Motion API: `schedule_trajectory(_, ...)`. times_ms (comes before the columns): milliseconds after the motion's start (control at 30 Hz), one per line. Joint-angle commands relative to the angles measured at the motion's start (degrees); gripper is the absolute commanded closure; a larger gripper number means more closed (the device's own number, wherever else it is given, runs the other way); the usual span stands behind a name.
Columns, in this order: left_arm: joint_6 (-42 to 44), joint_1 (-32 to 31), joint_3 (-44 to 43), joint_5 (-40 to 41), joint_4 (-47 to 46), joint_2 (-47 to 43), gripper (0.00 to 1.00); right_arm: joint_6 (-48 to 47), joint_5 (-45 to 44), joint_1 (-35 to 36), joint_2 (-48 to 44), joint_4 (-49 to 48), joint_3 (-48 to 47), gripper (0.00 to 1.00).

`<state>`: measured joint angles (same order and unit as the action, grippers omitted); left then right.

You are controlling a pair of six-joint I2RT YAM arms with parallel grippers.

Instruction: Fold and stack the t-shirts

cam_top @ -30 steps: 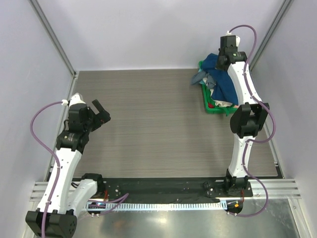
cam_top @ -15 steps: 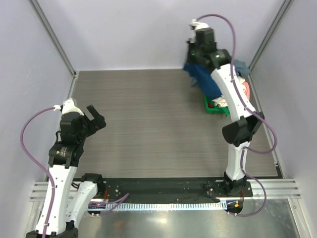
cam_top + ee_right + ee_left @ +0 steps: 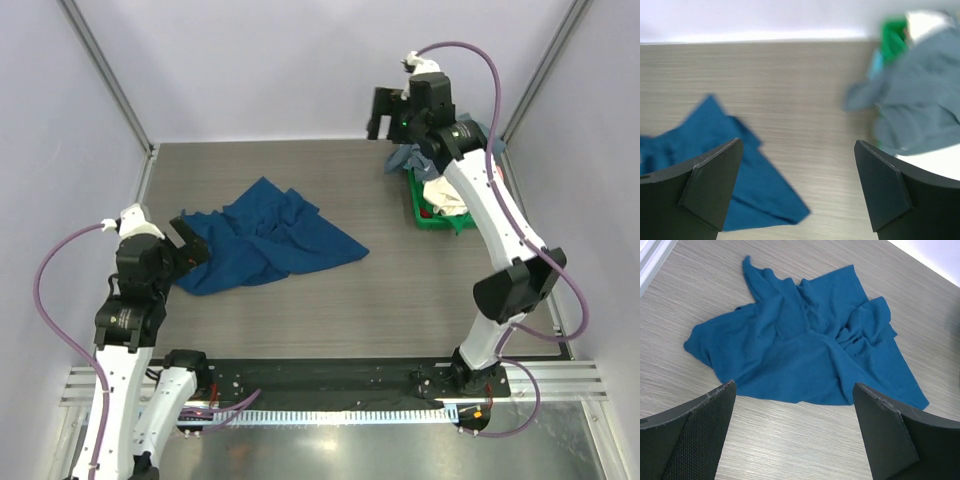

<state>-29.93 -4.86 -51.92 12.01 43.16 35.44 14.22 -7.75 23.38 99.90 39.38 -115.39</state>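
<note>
A dark blue t-shirt [image 3: 265, 240] lies crumpled and spread on the table's left middle, also seen in the left wrist view [image 3: 805, 350] and blurred in the right wrist view [image 3: 755, 195]. My left gripper [image 3: 192, 243] hovers open at the shirt's near-left edge, its jaws [image 3: 795, 440] wide apart over bare table. My right gripper [image 3: 388, 118] hangs high at the back, open and empty [image 3: 797, 185]. A grey-blue t-shirt [image 3: 408, 156] [image 3: 920, 100] and a white one [image 3: 446, 194] [image 3: 935, 162] sit piled in the basket.
The green plastic basket [image 3: 432, 218] [image 3: 892, 40] stands at the back right, clothes spilling over its left rim. Pale walls close in the table on the left, back and right. The arm bases sit on a black rail at the near edge.
The right gripper lifted the blue shirt out of the basket, swung it left and opened; the shirt now lies on the table. The left arm shifted nearer and higher.
</note>
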Motion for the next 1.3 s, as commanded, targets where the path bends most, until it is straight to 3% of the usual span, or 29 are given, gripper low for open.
schedule_trajectory(0,0.6,-0.1,0.2,-0.4,-0.6,0.9,0.00,4.6,5.4,-8.3,3.2,-2.8,4.1,0.00)
schedule_trajectory(300,0.9,-0.1,0.2,-1.1,-1.0,2.8,0.00,7.5,22.3,-11.2,26.5,-3.5,-8.7,0.05)
schedule_trajectory(400,0.9,-0.1,0.2,-0.8,-0.8,3.3,0.00,9.5,16.6,-11.2,28.7,-3.3,-5.8,0.05)
schedule_trajectory(567,0.8,-0.1,0.3,-1.0,-0.9,3.8,0.00,7.4,-0.4,-11.8,30.0,-0.9,-1.1,0.04)
schedule_trajectory(900,0.8,-0.1,0.4,-1.8,-1.0,5.6,0.00,1.3,-13.7,-19.6,33.0,3.2,2.1,0.02)
schedule_trajectory(1100,0.8,-0.1,0.3,-2.1,-1.1,7.2,0.00,0.0,-13.7,-25.1,31.5,3.2,3.3,0.03)
schedule_trajectory(1267,0.4,-0.1,0.3,-0.3,-1.7,8.4,0.00,-1.9,-1.9,-19.7,29.3,3.3,1.1,0.05)
